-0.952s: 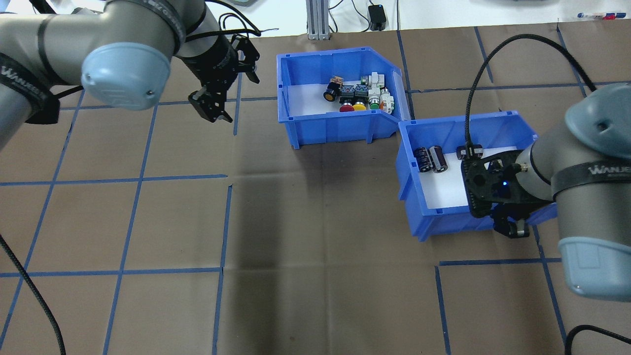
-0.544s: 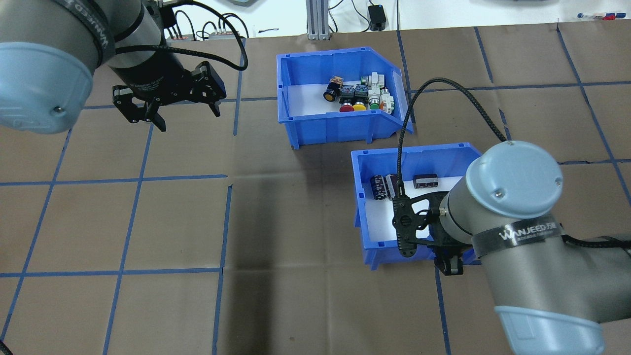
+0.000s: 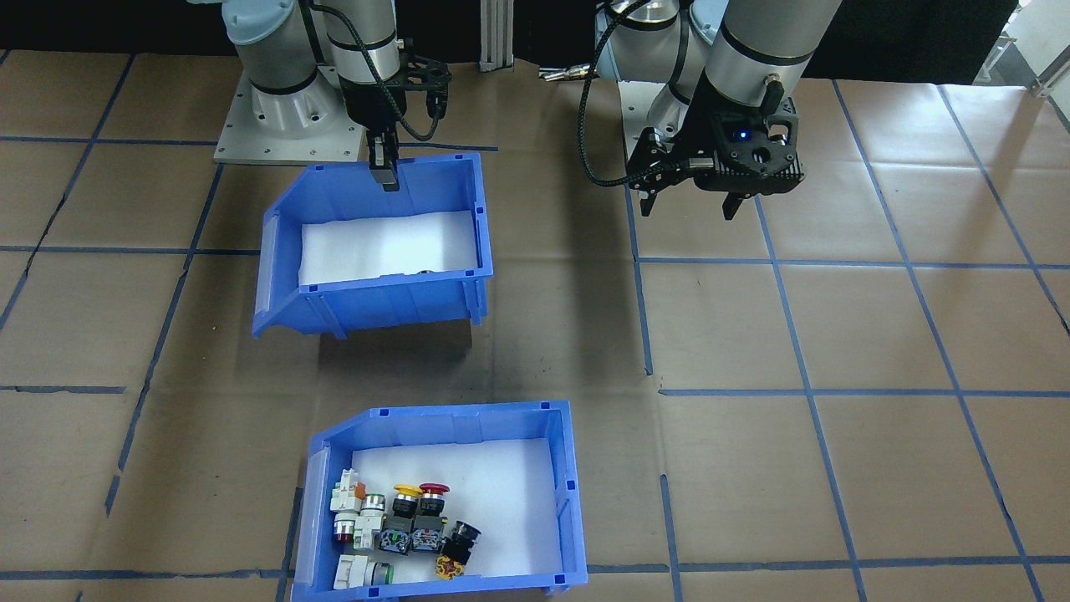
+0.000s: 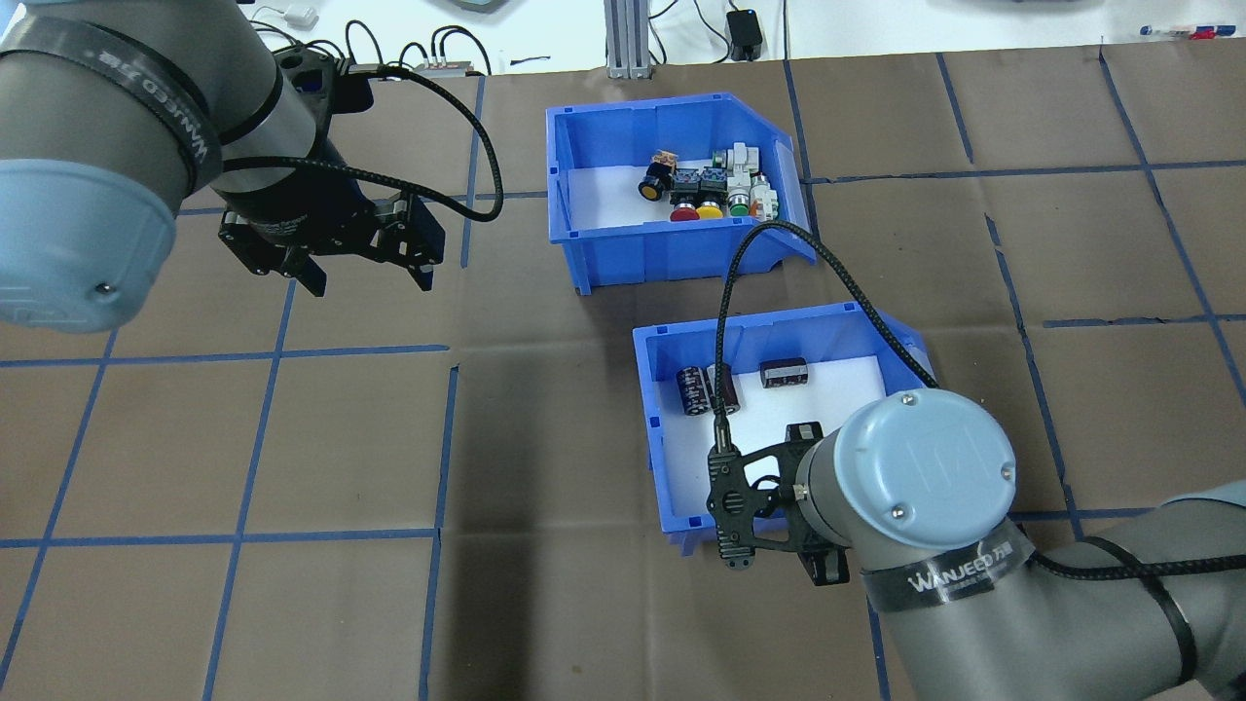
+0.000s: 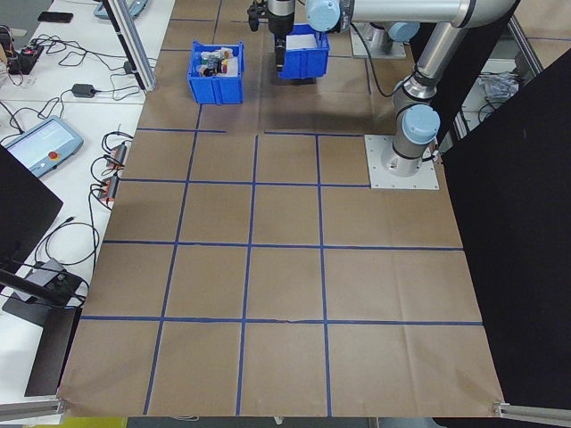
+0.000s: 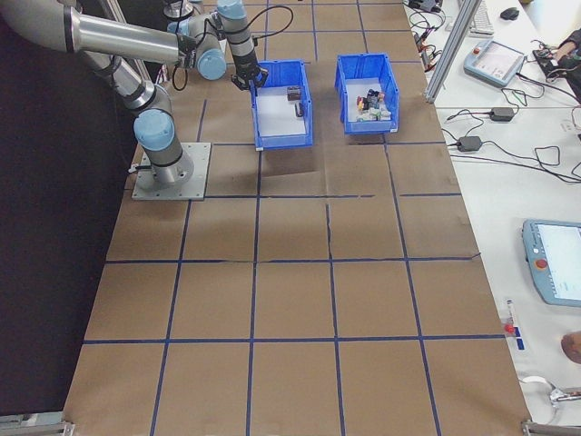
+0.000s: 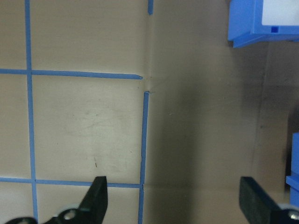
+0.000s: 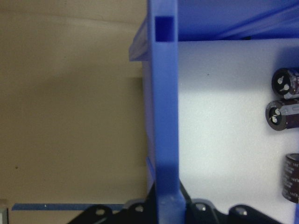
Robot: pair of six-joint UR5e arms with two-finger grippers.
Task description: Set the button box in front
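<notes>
Currently: we hold the second bin, not the one the task names.
Right gripper [image 4: 774,550]: our fingers are clamped on the near wall of the capacitor bin [image 4: 672,487]; the right wrist view shows that blue wall running straight down between the jaws.
Capacitor bin contents: three dark cylinders [image 4: 735,382], probably capacitors, lying loose on white foam; the markings are too small to read.
Left gripper [image 4: 360,263]: our fingers are spread wide over bare brown paper, grasping nothing, well apart from both bins.
Button box [image 4: 584,239]: it sits on the table toward the operators' side, beyond the capacitor bin, with red and yellow mushroom buttons [image 4: 697,210] grouped at one end of its liner.
Step in hand, as we judge it: carrying the capacitor bin back so the button box stands in front.
Doing it well: we should keep the bin level so the cylinders stay put, and set it flat before letting go.
Risk: a one-wall pinch may let the bin tip.
</notes>
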